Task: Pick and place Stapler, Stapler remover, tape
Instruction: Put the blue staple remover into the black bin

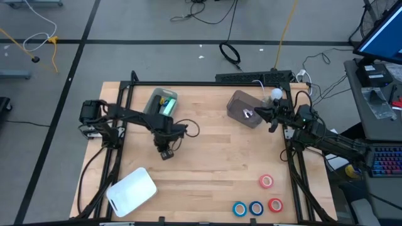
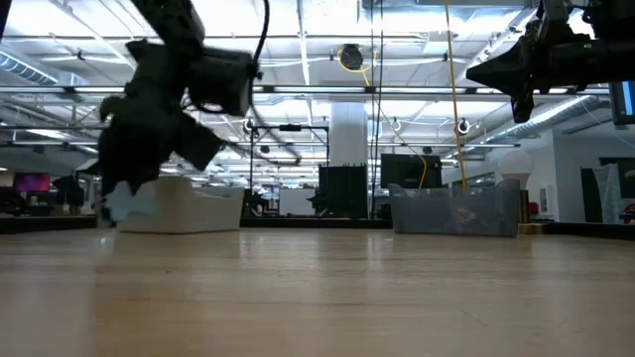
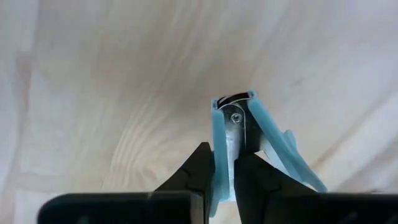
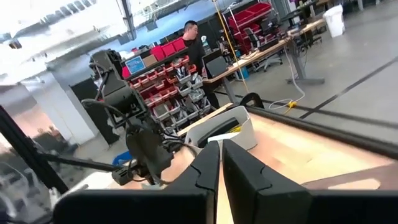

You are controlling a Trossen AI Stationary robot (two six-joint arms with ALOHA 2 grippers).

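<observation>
Staple remover gripped by the left arm, mid-table

The light blue stapler remover (image 3: 239,146) is clamped between the fingers of the left gripper (image 1: 165,152), held just above the wooden table (image 1: 213,157) around the centre-left of the high view. The right gripper (image 1: 256,113) is parked over the clear bin (image 1: 242,107) at upper right, fingers pressed together with nothing in them. Four tape rolls (image 1: 266,182) are sat at the lower right, two red, two blue. A grey tray (image 1: 161,102) is seen upper centre-left, and a white lid (image 1: 132,190) lower left.
</observation>
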